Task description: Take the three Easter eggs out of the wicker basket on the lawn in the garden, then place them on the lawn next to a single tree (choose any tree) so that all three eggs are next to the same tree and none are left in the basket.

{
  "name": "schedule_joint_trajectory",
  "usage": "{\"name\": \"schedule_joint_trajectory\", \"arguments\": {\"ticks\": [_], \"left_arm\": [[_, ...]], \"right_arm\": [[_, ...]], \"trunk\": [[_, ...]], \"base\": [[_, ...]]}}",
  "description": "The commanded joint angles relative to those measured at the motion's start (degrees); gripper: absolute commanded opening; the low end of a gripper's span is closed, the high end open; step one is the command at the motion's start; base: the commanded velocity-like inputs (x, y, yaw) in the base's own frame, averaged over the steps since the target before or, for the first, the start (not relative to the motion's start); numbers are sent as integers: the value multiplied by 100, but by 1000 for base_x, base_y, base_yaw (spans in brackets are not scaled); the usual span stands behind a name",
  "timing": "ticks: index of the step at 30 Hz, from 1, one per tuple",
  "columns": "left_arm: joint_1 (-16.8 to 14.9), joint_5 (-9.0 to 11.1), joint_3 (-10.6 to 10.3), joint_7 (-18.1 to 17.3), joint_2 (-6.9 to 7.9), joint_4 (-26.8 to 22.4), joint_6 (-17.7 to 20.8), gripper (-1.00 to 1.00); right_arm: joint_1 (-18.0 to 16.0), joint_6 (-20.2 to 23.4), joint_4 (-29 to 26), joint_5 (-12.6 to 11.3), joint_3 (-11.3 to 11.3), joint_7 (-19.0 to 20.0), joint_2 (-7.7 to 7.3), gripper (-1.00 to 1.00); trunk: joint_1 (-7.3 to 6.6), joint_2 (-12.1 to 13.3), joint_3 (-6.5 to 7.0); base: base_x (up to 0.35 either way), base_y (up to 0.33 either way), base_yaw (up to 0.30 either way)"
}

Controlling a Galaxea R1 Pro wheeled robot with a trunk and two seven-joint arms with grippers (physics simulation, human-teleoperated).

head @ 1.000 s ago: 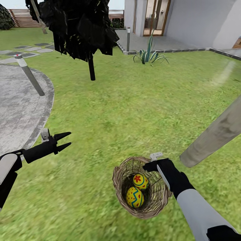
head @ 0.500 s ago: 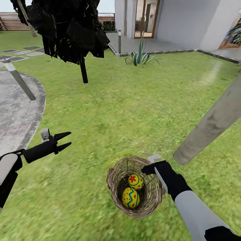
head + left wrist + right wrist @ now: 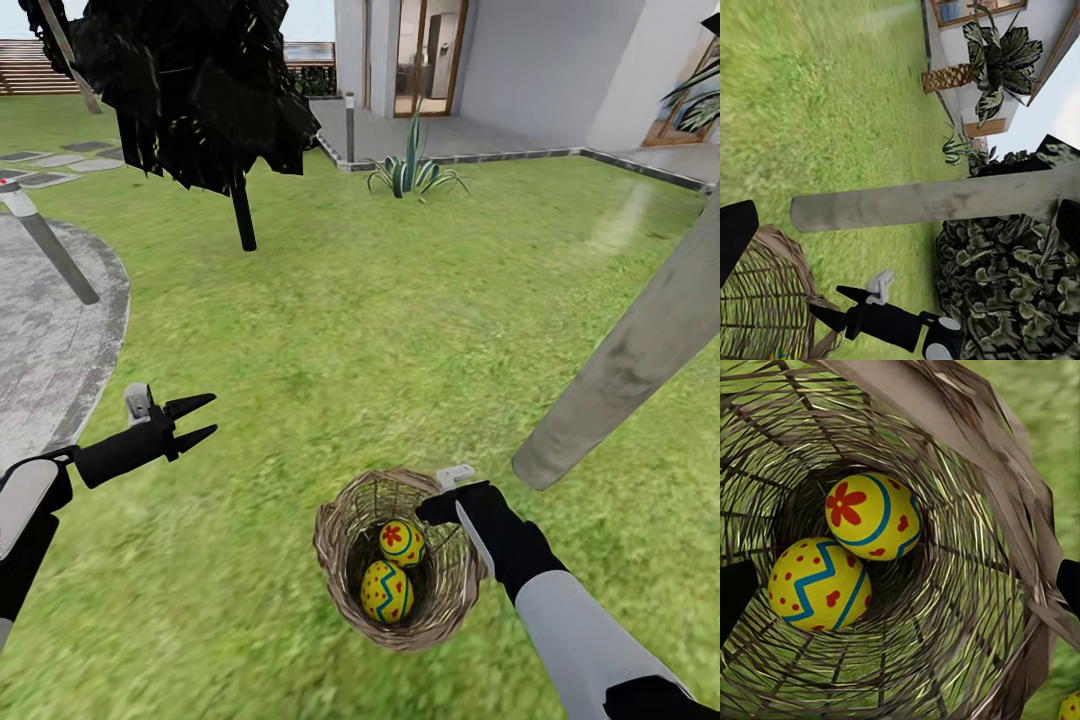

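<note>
the basket (image 3: pixel 345 570) stands upright on the lawn (image 3: pixel 400 330), mouth facing up toward the head camera. two eggs rest inside it, touching: a flower-marked egg (image 3: pixel 401 543) deeper in, and a zigzag egg (image 3: pixel 386 591) nearer the mouth. in the right wrist view a sliver of a third egg (image 3: pixel 1069 706) shows on the grass outside the basket wall.

right pincer (image 3: pixel 446 502): at the basket rim, on the side facing the tree trunk (image 3: pixel 640 350). its wrist camera looks straight down the basket bore at both eggs (flower egg (image 3: pixel 872 516), zigzag egg (image 3: pixel 819 584)). the finger edges sit wide apart at the frame sides with nothing between them, so the pincer reads as open and empty.

left pincer (image 3: pixel 195 421): held above the grass, well apart from the basket, fingers spread, holding nothing.

key relation: the eggs lie ahead of the right pincer along its finger axis, down the basket bore. the zigzag egg is the nearer one, with its long axis lying across that line of approach. the right arm is much the nearer arm.

judgement: the next move calls for advancing the right pincer into the mouth and closing on the zigzag egg. the pale trunk stands near the basket, so the carry to it would be short.
</note>
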Motion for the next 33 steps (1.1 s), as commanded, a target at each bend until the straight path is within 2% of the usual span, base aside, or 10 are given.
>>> {"name": "schedule_joint_trajectory", "arguments": {"ticks": [1,11,13,16,19,27,33], "left_arm": [[-4,-46,6,-50,-11,3,20,100],[-3,-55,6,-44,-29,3,20,100],[-1,-55,6,-44,-29,3,20,100],[-3,-53,6,-44,-29,3,20,100],[-3,-55,6,-43,-29,3,20,100],[-3,-48,4,-43,-32,3,20,100],[4,-46,-2,-51,-101,3,20,100]], "right_arm": [[-2,27,-7,44,2,35,0,100],[-2,28,-8,44,2,55,0,100],[-2,28,-13,44,2,182,0,100],[-2,28,-14,47,2,627,-6,100],[-2,28,-15,52,2,799,-8,100],[-2,23,45,45,4,847,-9,100],[-2,18,96,52,2,844,-17,100]], "trunk": [[-1,-2,-4],[-1,-2,-4],[-1,-2,-4],[-1,-2,-4],[-1,-2,-4],[-1,-2,-4],[-1,-2,-4]], "base": [[0,0,0],[0,0,0],[0,0,0],[0,0,0],[0,0,0],[0,0,0],[0,0,0]]}}
